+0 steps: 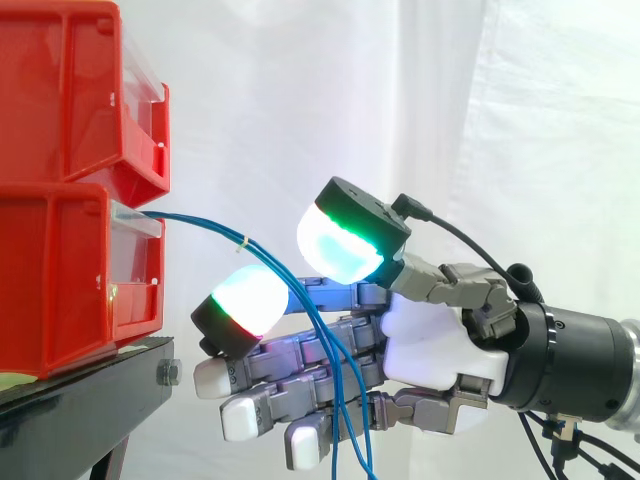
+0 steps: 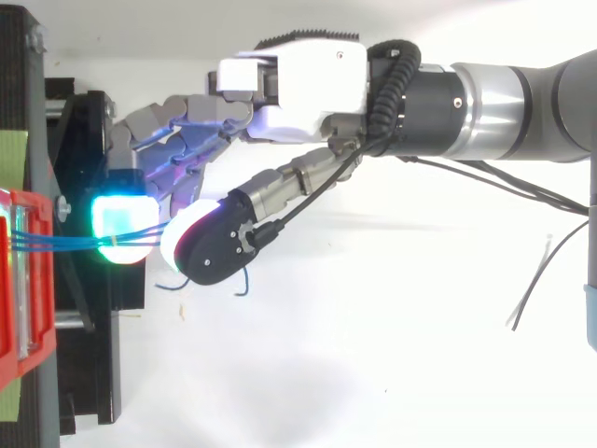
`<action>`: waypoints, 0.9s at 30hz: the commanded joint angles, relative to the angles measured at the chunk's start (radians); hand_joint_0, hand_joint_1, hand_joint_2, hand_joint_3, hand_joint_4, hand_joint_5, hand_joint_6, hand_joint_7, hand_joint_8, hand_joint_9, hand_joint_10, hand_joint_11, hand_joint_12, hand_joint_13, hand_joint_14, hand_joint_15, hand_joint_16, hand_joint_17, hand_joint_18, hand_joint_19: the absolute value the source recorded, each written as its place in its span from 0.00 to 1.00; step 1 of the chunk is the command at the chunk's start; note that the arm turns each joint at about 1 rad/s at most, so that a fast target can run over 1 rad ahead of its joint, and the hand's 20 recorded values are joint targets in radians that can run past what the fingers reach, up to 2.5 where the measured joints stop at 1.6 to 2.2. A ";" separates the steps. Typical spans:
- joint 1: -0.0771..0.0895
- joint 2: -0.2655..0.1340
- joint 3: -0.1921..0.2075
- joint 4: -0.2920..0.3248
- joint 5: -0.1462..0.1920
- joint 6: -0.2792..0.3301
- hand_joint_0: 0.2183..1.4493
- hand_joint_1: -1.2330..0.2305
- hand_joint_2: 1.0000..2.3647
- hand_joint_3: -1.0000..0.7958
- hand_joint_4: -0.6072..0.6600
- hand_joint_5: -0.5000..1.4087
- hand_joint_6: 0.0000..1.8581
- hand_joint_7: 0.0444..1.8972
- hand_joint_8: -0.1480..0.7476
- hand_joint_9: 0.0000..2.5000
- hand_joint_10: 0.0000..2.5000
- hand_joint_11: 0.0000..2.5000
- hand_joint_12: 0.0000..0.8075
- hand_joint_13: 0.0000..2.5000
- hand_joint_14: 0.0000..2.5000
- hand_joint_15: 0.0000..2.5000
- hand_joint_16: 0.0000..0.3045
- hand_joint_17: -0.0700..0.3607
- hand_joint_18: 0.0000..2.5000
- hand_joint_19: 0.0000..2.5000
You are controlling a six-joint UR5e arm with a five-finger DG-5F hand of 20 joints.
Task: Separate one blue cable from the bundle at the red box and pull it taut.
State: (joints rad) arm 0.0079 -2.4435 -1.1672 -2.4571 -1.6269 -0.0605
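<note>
Side view: the blue cables (image 1: 205, 225) leave the lower red bin (image 1: 60, 290), run loosely between the thumb pad and a finger pad of the hand (image 1: 430, 345), then droop across its straight fingers. The hand is spread wide and grips nothing.

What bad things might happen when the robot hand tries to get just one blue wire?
1. The blue cables run tied together between the glowing pads, so the hand may pinch several at once.
2. They hang slack across its other fingers and may snag when pulled.
3. A hard pull might drag the red box along the black stand.
</note>
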 commanded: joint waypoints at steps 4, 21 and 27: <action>0.000 0.001 0.014 -0.033 0.004 -0.012 0.31 0.43 0.01 0.33 0.69 0.19 0.27 0.61 0.59 0.25 0.00 0.19 0.51 0.28 0.01 0.17 0.18 0.44 0.31 0.26; 0.017 0.001 0.049 -0.083 0.007 -0.016 0.32 0.42 0.01 0.34 0.69 0.19 0.27 0.62 0.59 0.26 0.00 0.19 0.50 0.28 0.01 0.17 0.18 0.44 0.32 0.26; 0.015 0.001 0.049 -0.083 0.006 -0.015 0.34 0.42 0.01 0.37 0.68 0.19 0.27 0.63 0.59 0.26 0.00 0.19 0.50 0.29 0.01 0.17 0.17 0.44 0.32 0.26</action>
State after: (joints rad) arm 0.0230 -2.4420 -1.1179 -2.5413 -1.6208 -0.0761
